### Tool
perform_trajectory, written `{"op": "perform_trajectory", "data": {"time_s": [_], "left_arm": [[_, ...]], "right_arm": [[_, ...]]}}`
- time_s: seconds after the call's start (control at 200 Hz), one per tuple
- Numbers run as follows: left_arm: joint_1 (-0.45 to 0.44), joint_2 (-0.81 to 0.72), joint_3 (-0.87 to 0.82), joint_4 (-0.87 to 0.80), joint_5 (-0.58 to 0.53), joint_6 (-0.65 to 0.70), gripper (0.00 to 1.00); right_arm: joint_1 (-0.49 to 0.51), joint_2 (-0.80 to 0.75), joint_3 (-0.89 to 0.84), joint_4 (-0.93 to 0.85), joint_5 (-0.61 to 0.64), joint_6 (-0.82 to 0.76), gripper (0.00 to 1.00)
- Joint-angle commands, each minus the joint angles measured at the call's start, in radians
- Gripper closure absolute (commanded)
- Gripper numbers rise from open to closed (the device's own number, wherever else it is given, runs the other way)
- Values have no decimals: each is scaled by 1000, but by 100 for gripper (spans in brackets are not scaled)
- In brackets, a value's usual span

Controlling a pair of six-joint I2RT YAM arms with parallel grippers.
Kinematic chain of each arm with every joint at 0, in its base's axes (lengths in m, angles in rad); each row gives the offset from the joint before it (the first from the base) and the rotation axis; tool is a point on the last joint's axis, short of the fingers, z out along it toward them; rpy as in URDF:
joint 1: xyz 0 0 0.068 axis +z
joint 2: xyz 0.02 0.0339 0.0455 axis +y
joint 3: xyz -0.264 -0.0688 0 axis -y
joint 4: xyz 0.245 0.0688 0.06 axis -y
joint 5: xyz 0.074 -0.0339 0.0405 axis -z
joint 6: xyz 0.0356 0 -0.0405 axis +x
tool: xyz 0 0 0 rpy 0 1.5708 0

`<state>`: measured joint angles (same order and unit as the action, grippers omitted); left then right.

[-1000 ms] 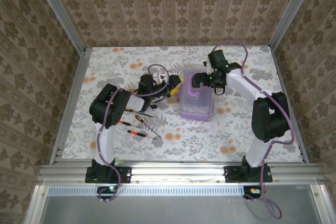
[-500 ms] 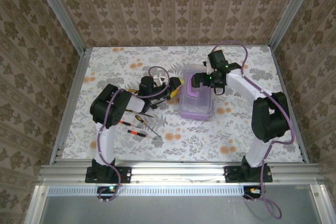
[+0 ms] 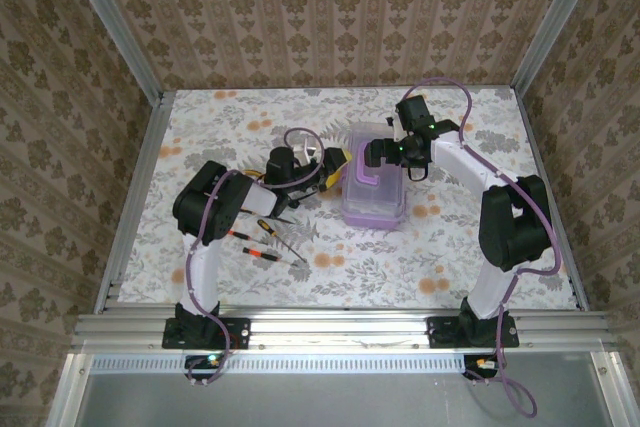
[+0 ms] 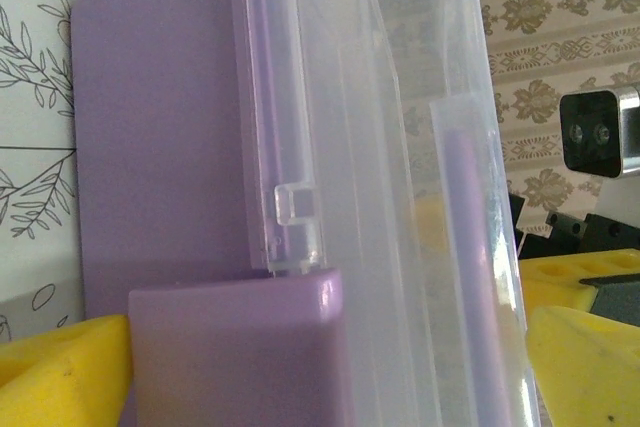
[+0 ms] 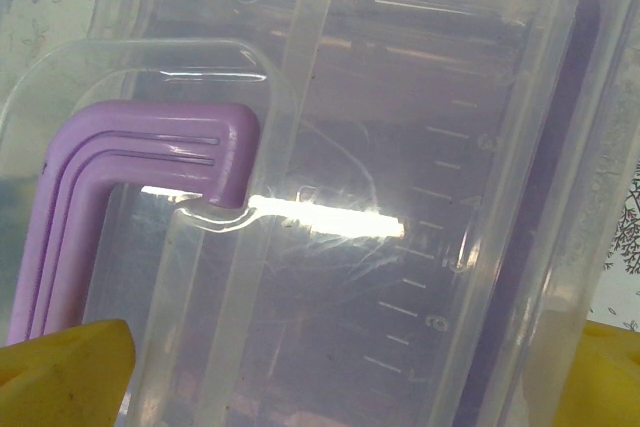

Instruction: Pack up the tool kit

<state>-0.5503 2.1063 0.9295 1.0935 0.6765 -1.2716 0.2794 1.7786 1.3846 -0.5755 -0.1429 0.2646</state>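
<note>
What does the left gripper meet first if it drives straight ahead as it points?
The left gripper would likely meet the tool kit box first, on its purple side, which looks very near.

White shells sit between chunky black joints on the left arm and the right arm. A purple cable loops up behind the left claw, and another arcs behind the right claw, where a green light glows. Fingers at each claw's tip: bright yellow, lightly speckled.
</note>
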Motion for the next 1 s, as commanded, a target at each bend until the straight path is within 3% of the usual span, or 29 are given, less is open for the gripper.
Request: {"op": "perform_trajectory", "data": {"time_s": [0.0, 0.995], "left_arm": [[-18, -11, -30, 52, 14, -29, 0], [52, -112, -95, 90, 15, -38, 0]], "right_arm": [[6, 26, -19, 20, -53, 5, 0], [3, 46, -18, 31, -60, 7, 0]]}}
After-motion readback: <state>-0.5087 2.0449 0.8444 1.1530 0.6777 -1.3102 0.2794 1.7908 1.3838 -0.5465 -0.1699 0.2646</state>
